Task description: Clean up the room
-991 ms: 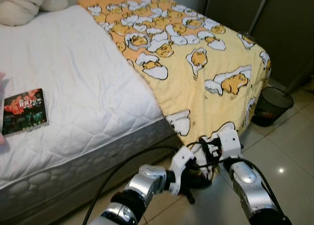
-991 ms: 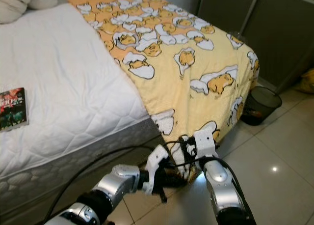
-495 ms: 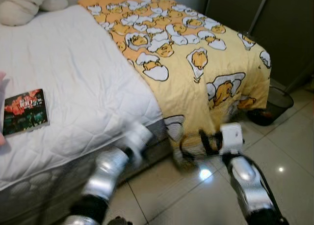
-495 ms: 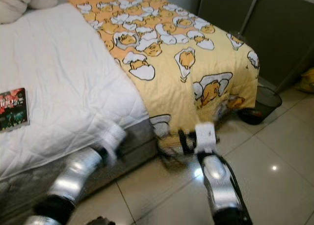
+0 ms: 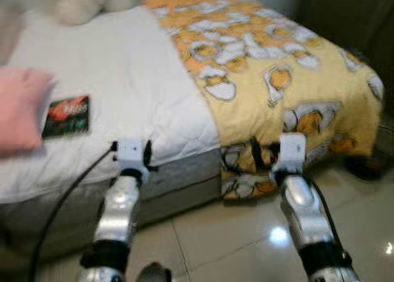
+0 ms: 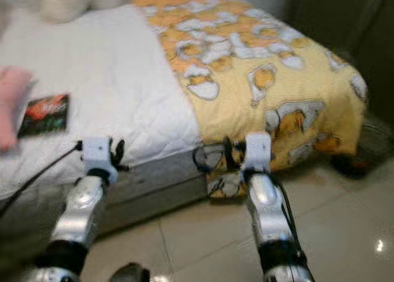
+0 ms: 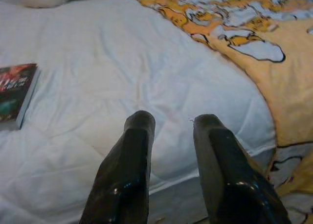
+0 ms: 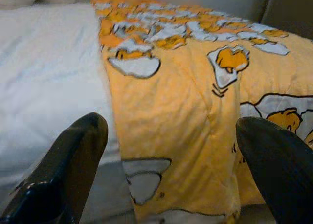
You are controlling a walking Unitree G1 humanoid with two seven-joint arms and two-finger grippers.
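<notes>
Both pincers raised at the bedside, done with the blanket and turning left away from it

The right pincer (image 8: 171, 175) gapes wide, empty, facing the yellow blanket (image 5: 289, 79) at the frame's right; the left pincer (image 7: 171, 131) is narrowly parted, empty, over the white mattress (image 5: 123, 79). Best to leave the blanket's hanging edge alone, sparing the book (image 5: 66, 116) at left.

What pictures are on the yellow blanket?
The blanket is yellow-orange with white and yellow cartoon egg shapes outlined in dark lines. It shows best in the right wrist view.
</notes>
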